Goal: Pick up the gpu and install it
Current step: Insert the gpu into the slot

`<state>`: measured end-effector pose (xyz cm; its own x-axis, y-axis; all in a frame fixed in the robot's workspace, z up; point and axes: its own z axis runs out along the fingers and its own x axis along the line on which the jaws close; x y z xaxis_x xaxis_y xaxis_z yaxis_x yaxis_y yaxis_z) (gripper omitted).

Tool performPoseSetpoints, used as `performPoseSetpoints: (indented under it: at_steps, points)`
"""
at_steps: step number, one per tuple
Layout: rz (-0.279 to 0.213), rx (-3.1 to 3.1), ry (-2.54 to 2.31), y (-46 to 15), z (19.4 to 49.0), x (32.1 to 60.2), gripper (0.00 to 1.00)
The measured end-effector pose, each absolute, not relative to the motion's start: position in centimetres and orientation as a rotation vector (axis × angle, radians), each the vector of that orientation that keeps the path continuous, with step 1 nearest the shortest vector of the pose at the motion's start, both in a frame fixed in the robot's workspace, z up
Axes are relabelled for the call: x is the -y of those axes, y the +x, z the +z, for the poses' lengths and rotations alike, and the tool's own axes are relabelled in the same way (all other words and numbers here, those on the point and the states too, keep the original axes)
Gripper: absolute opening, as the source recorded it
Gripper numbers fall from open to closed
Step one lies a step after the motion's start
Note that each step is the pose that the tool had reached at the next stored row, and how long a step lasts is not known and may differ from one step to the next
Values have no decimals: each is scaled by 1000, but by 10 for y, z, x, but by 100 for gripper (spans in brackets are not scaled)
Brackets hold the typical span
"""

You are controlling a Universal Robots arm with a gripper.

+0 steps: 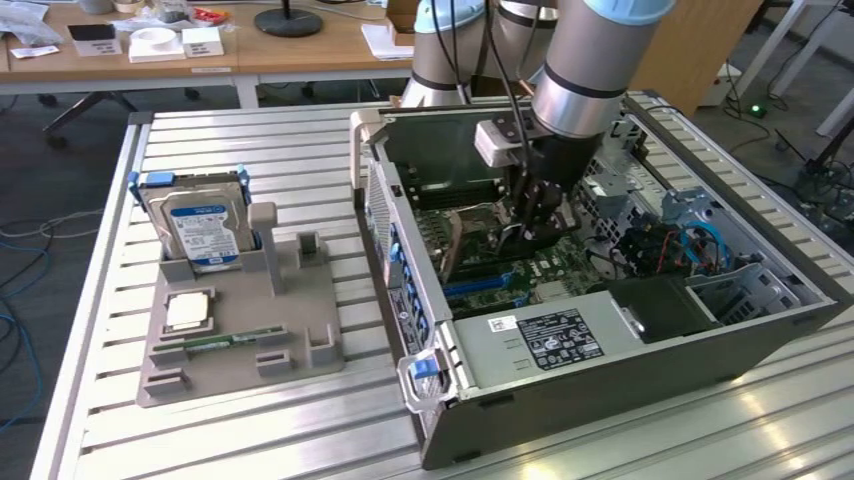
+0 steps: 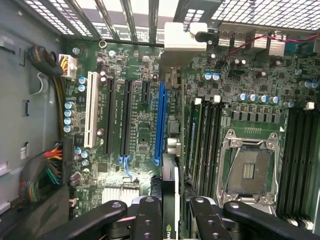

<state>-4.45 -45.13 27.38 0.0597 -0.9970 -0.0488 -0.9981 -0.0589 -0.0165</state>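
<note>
My gripper [image 1: 534, 232] reaches down into the open computer case [image 1: 601, 385] and is shut on the gpu [image 1: 470, 245], which hangs on edge with its brownish back facing the exterior view's left. In the wrist view the gpu [image 2: 170, 187] shows edge-on as a thin dark card between the black fingers [image 2: 147, 217] of my gripper [image 2: 172, 212]. It hangs above the motherboard, roughly in line with the long blue slot [image 2: 160, 120] and slightly to one side of it. I cannot tell whether the card's lower edge touches the board.
On the board, black slots and a white slot [image 2: 91, 110] lie beside the blue one, with memory slots [image 2: 207, 135] and an empty CPU socket [image 2: 248, 172] nearby. Outside the case, a grey holder [image 1: 240, 345] carries a hard drive [image 1: 200, 232], a chip [image 1: 187, 310] and a memory stick [image 1: 220, 341].
</note>
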Motion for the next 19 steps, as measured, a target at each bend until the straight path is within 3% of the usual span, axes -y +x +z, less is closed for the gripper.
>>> performPoseSetpoints:
  at_steps: [19]
  points:
    - [32, -2121, -2251, -59, 268, 454, 26]
